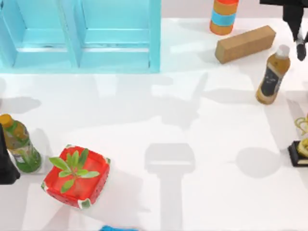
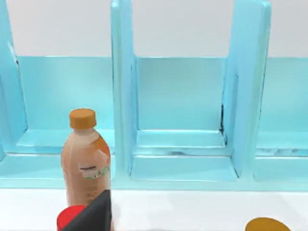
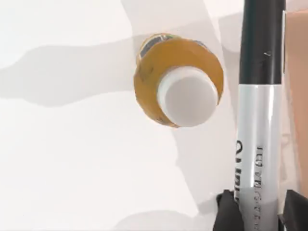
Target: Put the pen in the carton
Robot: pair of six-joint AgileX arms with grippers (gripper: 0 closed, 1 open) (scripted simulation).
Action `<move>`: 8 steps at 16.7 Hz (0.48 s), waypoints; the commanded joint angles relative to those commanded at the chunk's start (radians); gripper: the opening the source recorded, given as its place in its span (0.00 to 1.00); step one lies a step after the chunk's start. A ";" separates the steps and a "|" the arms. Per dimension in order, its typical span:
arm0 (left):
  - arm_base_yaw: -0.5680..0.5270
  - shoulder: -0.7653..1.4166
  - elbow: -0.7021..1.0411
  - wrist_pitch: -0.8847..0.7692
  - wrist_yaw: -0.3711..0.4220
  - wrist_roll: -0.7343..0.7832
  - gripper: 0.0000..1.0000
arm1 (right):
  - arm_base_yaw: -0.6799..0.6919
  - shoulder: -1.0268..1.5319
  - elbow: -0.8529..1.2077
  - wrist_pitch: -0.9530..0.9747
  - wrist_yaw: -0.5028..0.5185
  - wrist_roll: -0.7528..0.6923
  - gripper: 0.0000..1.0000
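My right gripper (image 3: 257, 215) is shut on the pen (image 3: 257, 120), a slim marker with a black end and a silver-grey barrel that runs up from between the fingers (image 3: 225, 211). From above, the right gripper (image 1: 299, 33) hangs at the table's far right corner, with the pen (image 1: 301, 50) pointing down from it beside an amber bottle (image 1: 273, 72). Two things could be the carton: a red open-topped box (image 1: 77, 175) with green leaves at the front left, and a closed tan box (image 1: 245, 43) at the back right. I cannot tell which it is.
A cyan shelf unit (image 1: 79, 36) with compartments spans the back left. A green bottle (image 1: 20, 144) stands at the left edge beside my parked left gripper (image 1: 6, 166). An orange-and-blue can (image 1: 224, 17) stands at the back and a gold-and-black object (image 1: 302, 147) at the right edge.
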 joint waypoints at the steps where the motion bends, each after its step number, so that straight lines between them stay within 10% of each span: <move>1: 0.000 0.000 0.000 0.000 0.000 0.000 1.00 | -0.048 -0.009 -0.033 -0.024 0.041 0.091 0.00; 8: 0.000 0.000 0.000 0.000 0.000 0.000 1.00 | -0.339 -0.004 -0.253 -0.106 0.249 0.654 0.00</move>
